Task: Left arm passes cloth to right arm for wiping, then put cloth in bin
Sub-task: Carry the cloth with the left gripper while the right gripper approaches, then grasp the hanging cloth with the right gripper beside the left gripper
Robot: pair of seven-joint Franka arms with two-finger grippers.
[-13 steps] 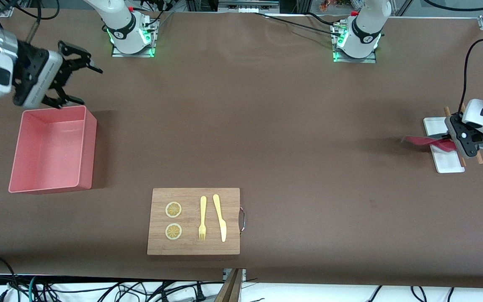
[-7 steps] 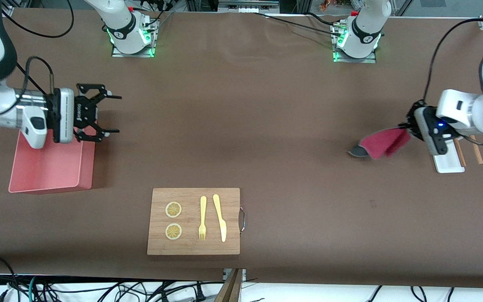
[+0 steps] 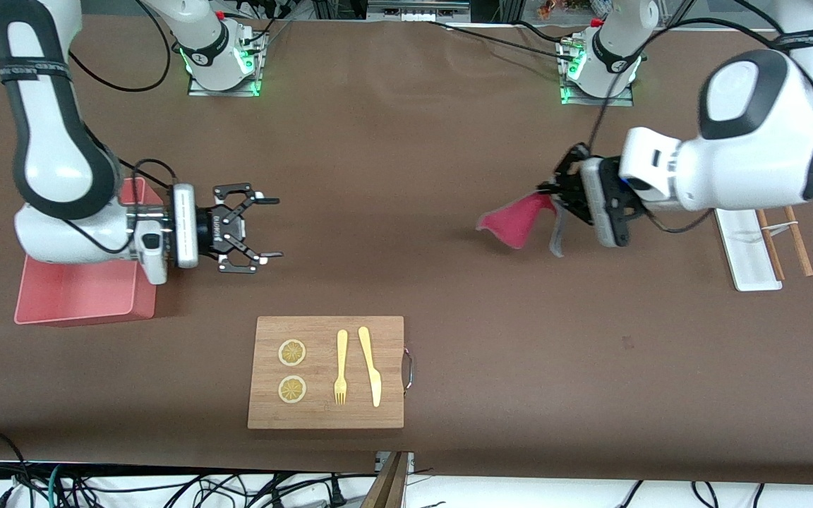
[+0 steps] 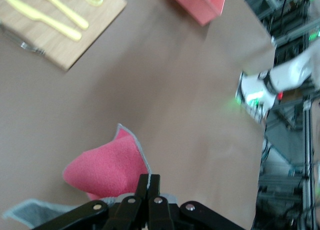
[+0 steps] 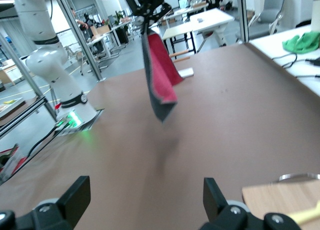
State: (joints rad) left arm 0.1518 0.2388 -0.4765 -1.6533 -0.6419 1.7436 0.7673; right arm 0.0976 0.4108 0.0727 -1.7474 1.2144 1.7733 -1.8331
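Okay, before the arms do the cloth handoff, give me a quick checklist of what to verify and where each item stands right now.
1. Left gripper shut on the cloth: ok, it hangs from the fingers above the table.
2. Right gripper open to receive: ok, fingers spread wide.
3. Grippers facing each other: ok, the right wrist view shows the cloth straight ahead.
4. Gap closed enough to grasp: not ok, bare table separates them.
5. Bin unobstructed: cannot tell, the right arm covers part of it.
6. Cutting board out of the handoff path: ok, nearer the front camera.
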